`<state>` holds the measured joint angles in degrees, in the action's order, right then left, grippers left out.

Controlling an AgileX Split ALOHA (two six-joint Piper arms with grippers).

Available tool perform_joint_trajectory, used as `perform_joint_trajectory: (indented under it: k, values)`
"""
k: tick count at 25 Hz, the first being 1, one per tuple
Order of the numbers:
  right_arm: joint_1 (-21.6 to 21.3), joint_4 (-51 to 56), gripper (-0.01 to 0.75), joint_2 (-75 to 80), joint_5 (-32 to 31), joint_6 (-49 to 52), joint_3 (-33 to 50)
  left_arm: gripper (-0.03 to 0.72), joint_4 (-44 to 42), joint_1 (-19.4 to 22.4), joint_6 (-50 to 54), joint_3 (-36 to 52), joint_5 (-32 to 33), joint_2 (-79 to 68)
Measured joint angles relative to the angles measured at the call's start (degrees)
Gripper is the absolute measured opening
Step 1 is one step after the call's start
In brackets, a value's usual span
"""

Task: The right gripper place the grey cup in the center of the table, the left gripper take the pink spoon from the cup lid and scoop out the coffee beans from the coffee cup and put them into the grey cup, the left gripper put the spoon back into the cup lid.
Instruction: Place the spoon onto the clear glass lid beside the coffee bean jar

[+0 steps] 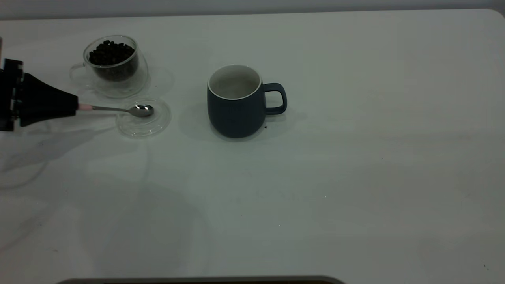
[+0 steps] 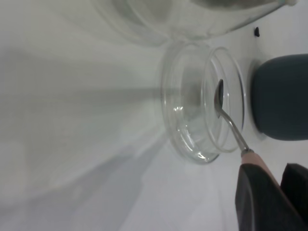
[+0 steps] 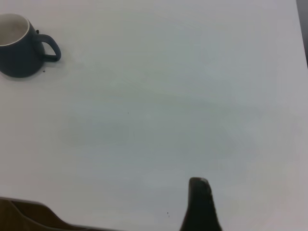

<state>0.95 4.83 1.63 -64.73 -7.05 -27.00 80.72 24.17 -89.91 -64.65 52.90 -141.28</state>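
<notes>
The grey cup stands upright mid-table with its handle to the right; it also shows in the left wrist view and the right wrist view. The coffee cup with coffee beans stands at the far left. The cup lid lies in front of it, and also shows in the left wrist view. My left gripper is shut on the pink spoon by its handle; the spoon's bowl is over the lid. My right gripper is a dark shape far from the cup.
The white table stretches bare to the right and front of the grey cup. A tiny dark speck lies by the grey cup's base. The table's far edge runs along the top of the exterior view.
</notes>
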Motion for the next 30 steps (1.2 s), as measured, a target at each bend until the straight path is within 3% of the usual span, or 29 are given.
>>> perform_joint_trajectory:
  k: [17,30]
  values:
    - [0.00,0.00,0.591,0.00,0.00,0.00,0.00,0.144,4.29,-3.33,-1.08,-0.29,-0.86,-2.75]
    - [0.00,0.00,0.591,0.00,0.00,0.00,0.00,0.556,4.23,-3.33,-2.88,-0.36,-4.41,-2.75]
